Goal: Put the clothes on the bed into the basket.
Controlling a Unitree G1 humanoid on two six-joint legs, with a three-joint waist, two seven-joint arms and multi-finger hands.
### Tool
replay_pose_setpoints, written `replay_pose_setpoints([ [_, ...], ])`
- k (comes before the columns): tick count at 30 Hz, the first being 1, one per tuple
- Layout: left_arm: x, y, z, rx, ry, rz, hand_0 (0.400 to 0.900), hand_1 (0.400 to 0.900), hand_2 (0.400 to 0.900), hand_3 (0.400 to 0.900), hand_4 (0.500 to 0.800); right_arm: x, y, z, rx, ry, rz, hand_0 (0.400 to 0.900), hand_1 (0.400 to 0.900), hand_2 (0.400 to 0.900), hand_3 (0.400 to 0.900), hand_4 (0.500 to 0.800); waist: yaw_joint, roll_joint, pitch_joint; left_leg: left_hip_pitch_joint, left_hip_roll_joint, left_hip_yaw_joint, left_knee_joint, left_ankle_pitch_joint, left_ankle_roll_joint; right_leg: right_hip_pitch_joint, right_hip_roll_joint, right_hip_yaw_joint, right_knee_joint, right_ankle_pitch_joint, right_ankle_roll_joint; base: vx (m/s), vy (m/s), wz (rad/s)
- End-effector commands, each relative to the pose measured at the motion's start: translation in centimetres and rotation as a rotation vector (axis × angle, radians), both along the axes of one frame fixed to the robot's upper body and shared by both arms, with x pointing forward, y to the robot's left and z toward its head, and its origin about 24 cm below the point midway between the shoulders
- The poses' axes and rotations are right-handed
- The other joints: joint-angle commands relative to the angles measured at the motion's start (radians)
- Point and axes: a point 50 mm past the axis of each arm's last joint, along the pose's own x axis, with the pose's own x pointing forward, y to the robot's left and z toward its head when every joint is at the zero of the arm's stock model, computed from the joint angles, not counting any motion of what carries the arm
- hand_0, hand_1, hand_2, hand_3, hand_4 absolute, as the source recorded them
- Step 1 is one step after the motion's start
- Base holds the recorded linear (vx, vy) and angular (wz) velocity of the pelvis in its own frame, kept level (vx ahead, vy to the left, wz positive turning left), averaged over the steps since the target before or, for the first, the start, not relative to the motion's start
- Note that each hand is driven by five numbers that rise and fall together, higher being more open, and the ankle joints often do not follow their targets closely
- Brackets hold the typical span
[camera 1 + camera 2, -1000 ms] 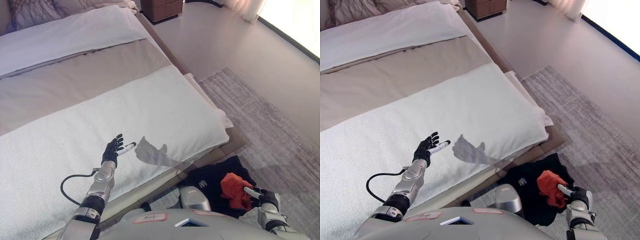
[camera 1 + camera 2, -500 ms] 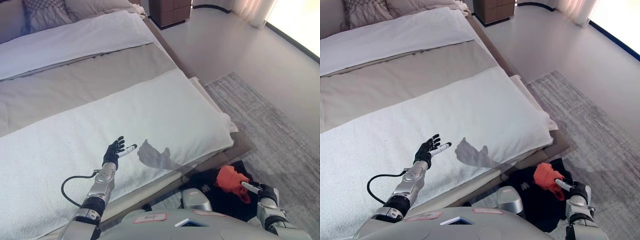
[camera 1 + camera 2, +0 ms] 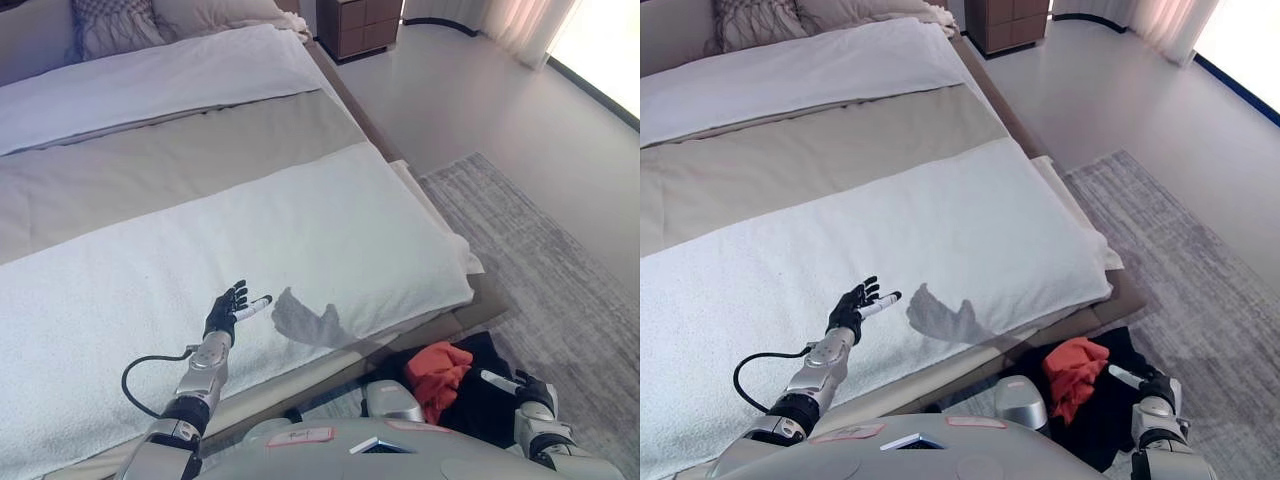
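A red garment (image 3: 437,368) lies crumpled on a black mass of fabric (image 3: 487,412) on the floor by the bed's side; I cannot tell whether that black mass is the basket or more clothes. My right hand (image 3: 530,390) hovers just right of the red garment, one white-tipped finger stretched toward it, not touching it and holding nothing. My left hand (image 3: 226,308) floats open above the white blanket (image 3: 300,230) on the bed, fingers spread. No clothes show on the bed.
The bed fills the left and middle, with a beige band and pillows (image 3: 110,25) at its head. A grey rug (image 3: 560,280) lies to the right of the bed. A wooden nightstand (image 3: 360,25) stands at the top.
The red garment has left my right hand and now lies further left on the black fabric. The camera has shifted, so the whole scene sits lower. My left hand has barely moved.
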Motion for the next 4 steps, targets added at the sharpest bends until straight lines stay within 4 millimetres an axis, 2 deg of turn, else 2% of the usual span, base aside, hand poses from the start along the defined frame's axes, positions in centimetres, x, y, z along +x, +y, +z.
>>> replay_pose_setpoints([
  [1,3.5,1.8,2.9,0.048,-0.169,0.058,0.900,0.900,0.900,0.900,0.800,3.6,-2.0,2.2,-0.106,-0.111,0.032,0.900,0.900,0.900,0.900,0.800,0.008,-0.016,0.010,-0.002,0.015,0.040,0.031,-0.045,-0.011,0.109,-0.025,-0.023,0.007,-0.090,0.043,0.00,0.000,0.00],
  [4,2.8,2.5,2.5,0.058,-0.148,0.098,0.900,0.900,0.900,0.900,0.800,6.2,-1.5,3.3,-0.138,-0.222,0.101,0.900,0.900,0.900,0.900,0.800,0.010,-0.018,0.011,-0.003,0.015,0.041,0.033,-0.044,-0.011,0.108,-0.025,-0.022,0.009,-0.090,0.044,0.00,0.000,0.00],
])
